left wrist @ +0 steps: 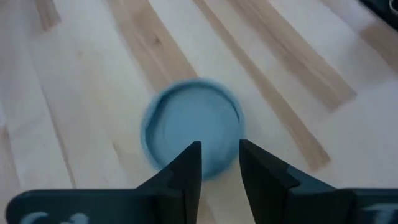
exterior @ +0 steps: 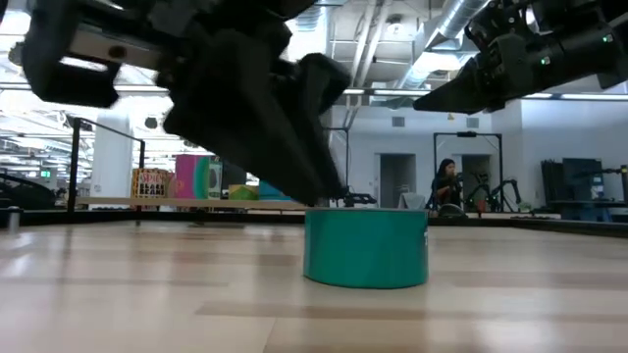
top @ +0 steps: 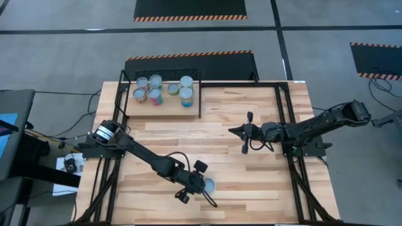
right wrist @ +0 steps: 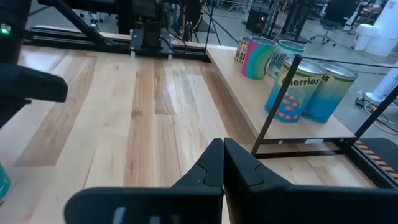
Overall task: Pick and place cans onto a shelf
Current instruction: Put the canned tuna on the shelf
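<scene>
Near the front edge of the plank table (top: 251, 116), your left gripper (top: 196, 177) hangs over the one tin not yet put away, a teal can (top: 207, 184) with a pale-blue round top. It stands upright on bare wood, well apart from the shelf (top: 164, 105) at the far left corner. In the left wrist view the two fingers (left wrist: 186, 174) are only narrowly apart, a gap far slimmer than the can (left wrist: 191, 129) beyond them, and they grip nothing. Spread them wider than the lid before you descend, or they will strike the top or shove the tin aside. Centre the can in the gap, lower until the pads reach the side of the label, which the low view shows as a short, straight teal wall (exterior: 366, 247), then close firmly and lift straight up so the tin does not tip.

Your right gripper (top: 245, 133) waits above the middle of the table, pointing toward the left, its fingers pressed together and empty.

On the shelf seven cans (top: 162, 90) already stand upright in a loose cluster across its top; the right wrist view shows pink, teal and blue labels there, one reading "cherries" (right wrist: 296, 92). Judging from the high view, the strip along the front of the platform is bare, so aim there and keep clear of the black frame post (right wrist: 276, 106).
</scene>
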